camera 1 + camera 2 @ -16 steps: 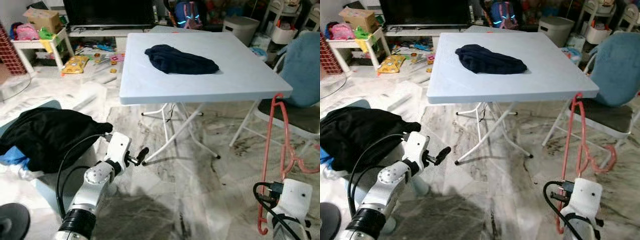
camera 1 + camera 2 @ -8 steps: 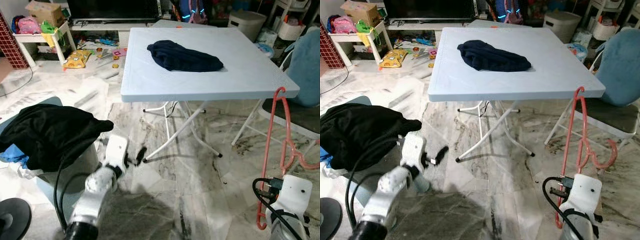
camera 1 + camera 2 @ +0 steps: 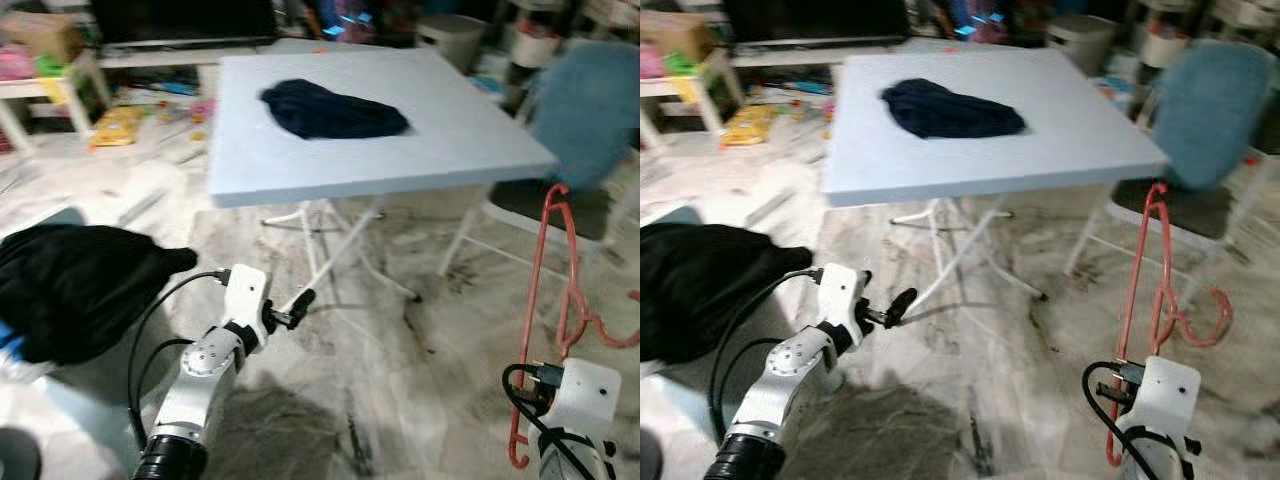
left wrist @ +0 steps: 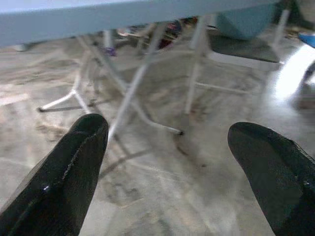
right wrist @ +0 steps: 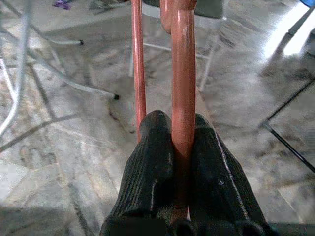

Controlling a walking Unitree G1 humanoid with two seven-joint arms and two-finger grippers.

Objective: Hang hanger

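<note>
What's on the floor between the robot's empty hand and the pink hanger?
Just bare marble floor and the table's white legs, seen in both eye views, between the open left gripper and the hanger.

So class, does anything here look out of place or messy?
Yes. A dark garment lies crumpled on the table rather than hung, a black one is heaped low on the left, and toys litter the floor beyond.

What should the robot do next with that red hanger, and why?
Probably keep carrying it onward while looking for a rail. The right gripper is shut on the red hanger, holding it upright beside the folding table, and no rail can be made out. The left gripper is open with nothing between its fingers.
</note>
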